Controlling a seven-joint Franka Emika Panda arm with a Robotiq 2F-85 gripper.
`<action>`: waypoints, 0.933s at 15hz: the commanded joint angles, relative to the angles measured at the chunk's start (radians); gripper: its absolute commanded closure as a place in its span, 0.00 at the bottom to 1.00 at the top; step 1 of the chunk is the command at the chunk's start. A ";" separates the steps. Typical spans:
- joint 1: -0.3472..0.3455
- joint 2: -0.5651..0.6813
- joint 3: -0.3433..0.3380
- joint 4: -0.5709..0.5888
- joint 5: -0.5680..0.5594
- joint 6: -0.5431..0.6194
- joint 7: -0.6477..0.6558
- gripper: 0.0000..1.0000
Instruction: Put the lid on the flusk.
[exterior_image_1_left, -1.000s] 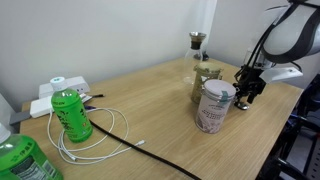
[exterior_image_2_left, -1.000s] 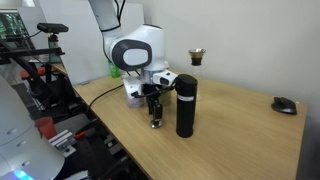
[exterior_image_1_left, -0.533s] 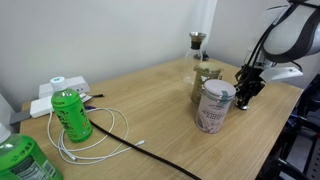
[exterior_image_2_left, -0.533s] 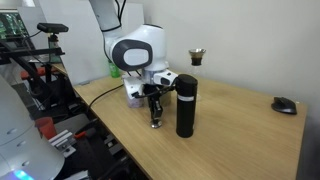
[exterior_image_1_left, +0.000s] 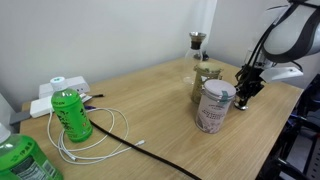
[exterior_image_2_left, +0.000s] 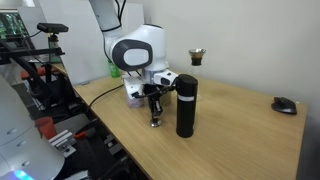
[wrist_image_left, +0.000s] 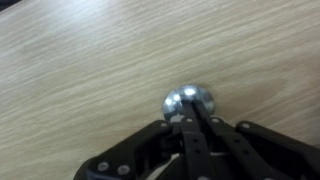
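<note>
The end effector (wrist_image_left: 190, 118) is low over the table (wrist_image_left: 80, 60), its two dark fingers drawn almost fully together. In the wrist view their tips close on the middle of the lid (wrist_image_left: 188, 99), a small shiny silver disc that lies on the wood beneath them. How firm the pinch is cannot be judged.

In an exterior view the end effector (exterior_image_1_left: 245, 95) hangs just beside the white-and-pink can (exterior_image_1_left: 213, 106), near the table's edge. A glass jar (exterior_image_1_left: 207, 75) stands behind the can. The flask (exterior_image_1_left: 197, 46), slim with a dark flared neck, stands upright further back, by the wall and well apart from the lid.

In an exterior view the end effector (exterior_image_2_left: 154, 118) reaches down to the table just beside a tall black column (exterior_image_2_left: 185, 105), with the flask (exterior_image_2_left: 197, 57) behind it.

A green bottle (exterior_image_1_left: 70, 115) stands near the other end of the table.
</note>
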 joint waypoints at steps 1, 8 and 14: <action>0.008 -0.047 -0.033 -0.024 -0.047 -0.039 0.021 0.99; 0.010 -0.182 -0.039 -0.032 -0.130 -0.121 0.060 0.99; -0.016 -0.332 -0.008 0.005 -0.146 -0.197 0.076 0.99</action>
